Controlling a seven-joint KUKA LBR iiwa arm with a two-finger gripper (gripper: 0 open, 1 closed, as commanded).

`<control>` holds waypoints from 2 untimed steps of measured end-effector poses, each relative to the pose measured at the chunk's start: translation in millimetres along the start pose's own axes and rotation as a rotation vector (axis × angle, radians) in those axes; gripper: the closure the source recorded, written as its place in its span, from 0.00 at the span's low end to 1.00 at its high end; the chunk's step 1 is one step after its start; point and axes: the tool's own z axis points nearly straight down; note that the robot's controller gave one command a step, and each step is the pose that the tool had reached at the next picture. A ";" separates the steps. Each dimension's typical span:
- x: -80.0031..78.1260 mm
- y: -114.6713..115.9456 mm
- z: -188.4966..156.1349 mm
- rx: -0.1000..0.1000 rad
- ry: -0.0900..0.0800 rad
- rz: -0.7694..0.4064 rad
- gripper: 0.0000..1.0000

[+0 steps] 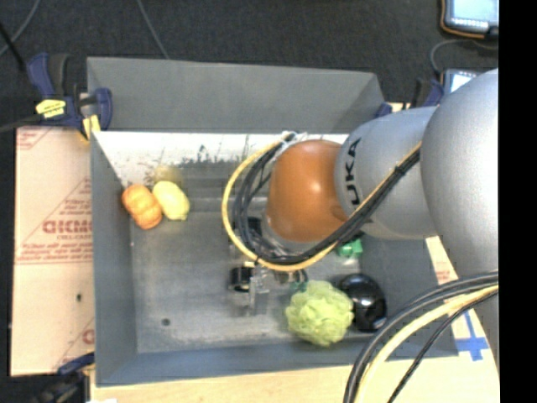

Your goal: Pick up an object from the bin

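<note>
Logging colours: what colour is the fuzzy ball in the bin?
The fuzzy ball is light green; camera view.

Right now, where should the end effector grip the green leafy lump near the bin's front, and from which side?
Grip the green lump across its middle, from straight above: it is rounded, crinkled and probably soft. A black ball lies close on its right in the view, so closing front-to-back seems safer.

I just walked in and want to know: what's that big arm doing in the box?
A robot arm reaches into the grey bin from the right. Its tool hangs low near the middle of the bin floor, close to a fluffy green ball. A round black thing lies beside that ball. An orange thing and a yellow thing sit together at the left.
</note>
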 end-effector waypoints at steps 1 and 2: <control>9.7 -28.2 -6.6 0.005 -0.008 -0.019 1.00; 9.7 -28.2 -6.6 0.005 -0.007 -0.019 1.00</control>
